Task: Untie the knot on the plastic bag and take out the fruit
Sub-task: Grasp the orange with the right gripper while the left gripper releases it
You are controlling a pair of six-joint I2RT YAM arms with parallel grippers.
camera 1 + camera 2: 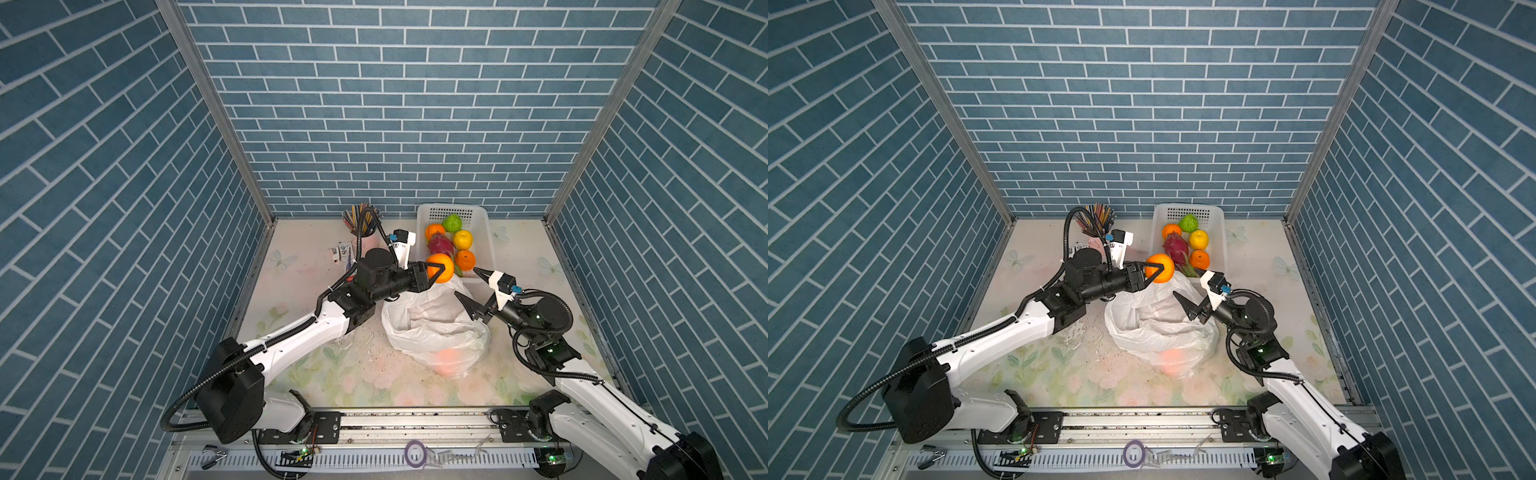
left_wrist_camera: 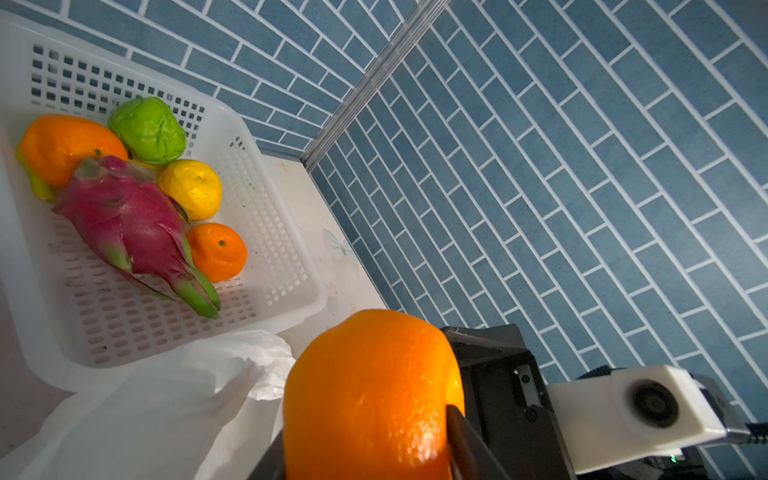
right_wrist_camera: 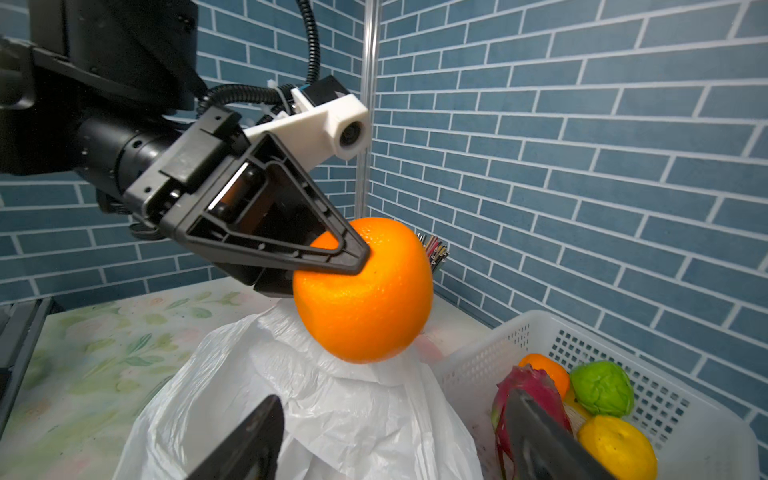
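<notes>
My left gripper [image 1: 437, 270] is shut on a large orange [image 1: 444, 266], held in the air above the far edge of the plastic bag [image 1: 432, 328] and just short of the basket. The wrist views show the orange [image 2: 370, 395] pinched between the black fingers [image 3: 332, 253]. The white bag [image 3: 332, 415] lies slumped with its mouth open. No knot shows. An orange blur [image 1: 446, 357] glows through its near side. My right gripper [image 1: 466, 282] hovers open over the bag's right edge with nothing between its fingers [image 3: 257, 436].
The white perforated basket [image 1: 451, 210] at the back right holds two oranges, a lemon [image 1: 462, 239], a green fruit [image 1: 452, 222] and a dragon fruit [image 1: 440, 245]. A cup of coloured sticks [image 1: 361, 220] and small packets [image 1: 343, 251] stand back left. Brick walls close three sides.
</notes>
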